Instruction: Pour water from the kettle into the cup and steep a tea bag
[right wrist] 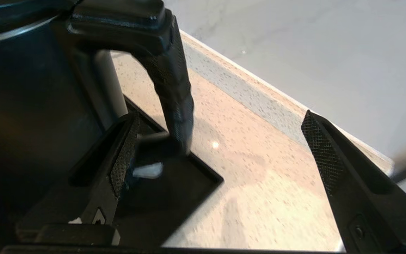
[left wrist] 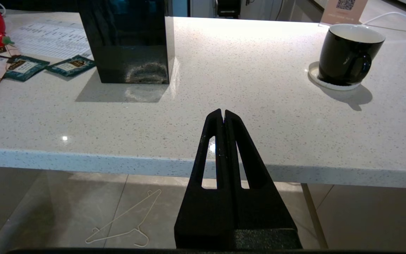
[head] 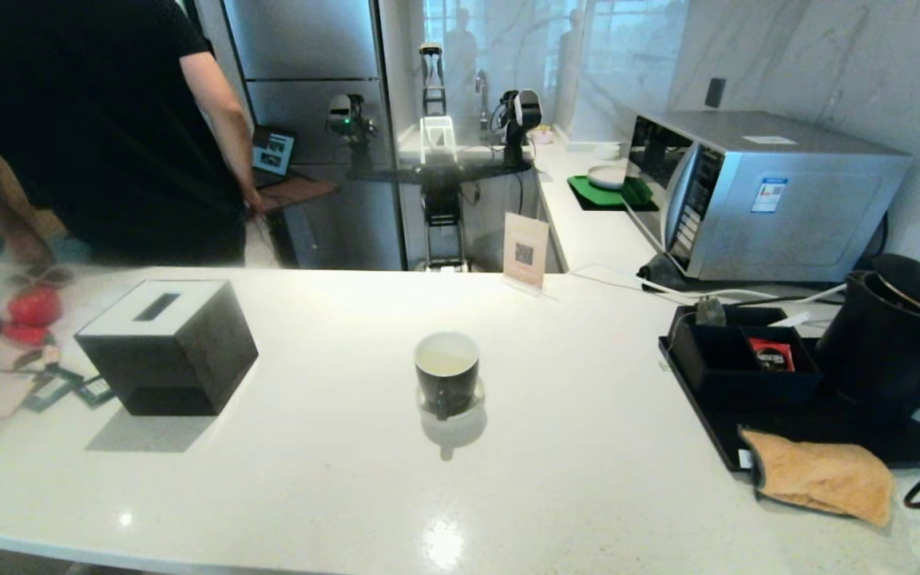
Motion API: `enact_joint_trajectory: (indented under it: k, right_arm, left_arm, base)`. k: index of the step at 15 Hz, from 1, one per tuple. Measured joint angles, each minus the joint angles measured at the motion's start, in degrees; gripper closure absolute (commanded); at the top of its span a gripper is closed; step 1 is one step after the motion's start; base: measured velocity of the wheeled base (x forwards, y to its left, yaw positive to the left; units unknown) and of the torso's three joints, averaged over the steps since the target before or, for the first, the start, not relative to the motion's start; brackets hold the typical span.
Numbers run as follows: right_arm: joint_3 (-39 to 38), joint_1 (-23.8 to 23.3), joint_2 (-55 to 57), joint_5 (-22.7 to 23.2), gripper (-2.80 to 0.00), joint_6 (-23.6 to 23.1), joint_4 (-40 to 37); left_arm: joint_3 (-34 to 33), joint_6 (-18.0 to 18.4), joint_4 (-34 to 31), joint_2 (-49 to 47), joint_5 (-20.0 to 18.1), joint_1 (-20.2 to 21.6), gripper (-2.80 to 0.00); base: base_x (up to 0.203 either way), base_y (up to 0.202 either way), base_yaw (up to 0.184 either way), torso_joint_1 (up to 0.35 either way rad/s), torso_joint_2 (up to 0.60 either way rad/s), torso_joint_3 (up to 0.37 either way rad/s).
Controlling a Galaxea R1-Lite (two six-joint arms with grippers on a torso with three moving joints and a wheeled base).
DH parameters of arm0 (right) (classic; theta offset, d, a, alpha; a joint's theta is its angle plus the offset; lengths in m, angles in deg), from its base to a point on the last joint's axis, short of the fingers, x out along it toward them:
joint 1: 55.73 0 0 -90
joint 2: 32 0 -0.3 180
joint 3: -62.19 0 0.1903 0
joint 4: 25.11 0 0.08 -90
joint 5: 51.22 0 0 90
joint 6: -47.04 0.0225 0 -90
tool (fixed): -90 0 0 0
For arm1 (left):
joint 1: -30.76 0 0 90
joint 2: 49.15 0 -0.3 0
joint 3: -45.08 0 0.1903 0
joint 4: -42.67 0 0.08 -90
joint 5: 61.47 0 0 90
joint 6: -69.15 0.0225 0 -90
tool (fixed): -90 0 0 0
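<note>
- Currently the kettle [head: 887, 335] stands on the black tray [head: 819, 431] at the counter's right end, ungripped; pouring has seemingly not begun.
- Cup [head: 446, 369] sits mid-counter on a coaster [left wrist: 333, 84], well apart from the kettle; contents cannot be judged.
- Right gripper [right wrist: 220, 151]: fingers spread wide, straddling the kettle handle [right wrist: 171, 81] without contact.
- Left gripper [left wrist: 223, 113]: fingers pressed together, parked off the counter's near edge.
- Tea bag: green packets visible on the counter's left side.

Left pincer [left wrist: 223, 113] closed, right pincer [right wrist: 217, 148] agape

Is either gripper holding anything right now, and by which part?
Nothing is held. The right gripper is open beside the kettle handle, not gripping it. The left gripper is shut and empty.
</note>
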Motion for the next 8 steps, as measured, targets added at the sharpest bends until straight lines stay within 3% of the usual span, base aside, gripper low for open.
enact_joint_trajectory:
  k: [1,2,8]
  right_arm:
    - [-1.0,0.0,-0.9,0.0,-2.80,0.0,0.0]
    - [-2.1,0.0,-1.9,0.0,0.00,0.0,0.0]
    - [-7.2,0.1,-7.5,0.2,0.00,-1.0,-0.2]
  left_arm:
    - [0.0,0.0,0.0,0.0,0.0,0.0,0.00]
    - [0.0,0.0,0.0,0.0,0.0,0.0,0.00]
    - [0.0,0.0,0.0,0.0,0.0,0.0,0.00]
  base:
    - [0.000,0.000,0.000,0.000,0.00,0.000]
    - [0.000,0.000,0.000,0.000,0.00,0.000]
    - [0.000,0.000,0.000,0.000,0.00,0.000]
